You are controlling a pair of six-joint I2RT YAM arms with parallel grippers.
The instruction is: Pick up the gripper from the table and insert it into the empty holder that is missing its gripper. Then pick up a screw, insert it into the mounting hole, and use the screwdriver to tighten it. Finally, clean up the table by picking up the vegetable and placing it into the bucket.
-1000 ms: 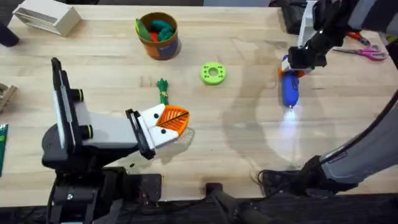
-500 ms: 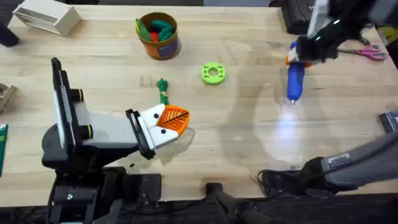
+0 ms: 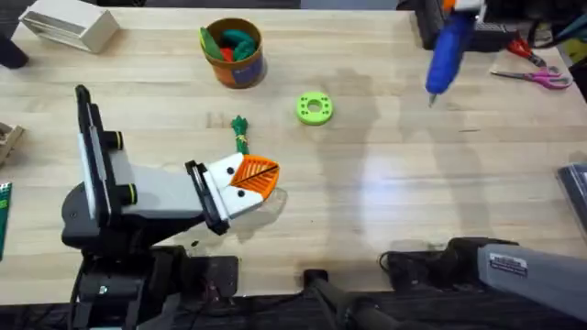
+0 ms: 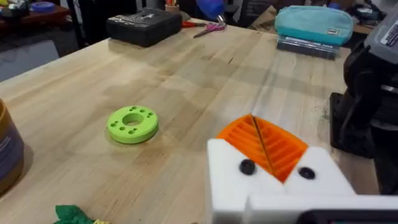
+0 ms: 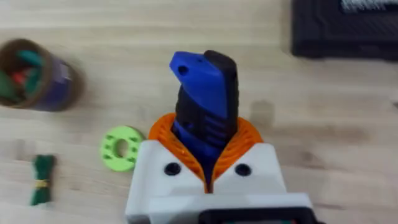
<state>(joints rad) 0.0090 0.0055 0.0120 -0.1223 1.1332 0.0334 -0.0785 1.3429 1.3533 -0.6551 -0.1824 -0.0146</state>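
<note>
The right gripper (image 5: 208, 165) pinches the blue screwdriver (image 3: 447, 48) between its orange pads, holding it in the air above the table's (image 3: 385, 183) far right corner, bit end tilted down toward the wood. The left gripper (image 3: 246, 179) lies low over the near left part of the table, its orange fingers (image 4: 264, 144) pressed together with nothing between them. The vegetable (image 3: 240, 134) lies on the wood just beyond that gripper, apart from it. The lime-green ring (image 3: 315, 108) sits near the table's middle, to the right of the vegetable. The bucket (image 3: 234, 53) stands near the far edge, left of centre, with coloured toys inside. Scissors (image 3: 537, 77) lie at the right edge, and a white box (image 3: 69, 26) sits at the far left corner.
</note>
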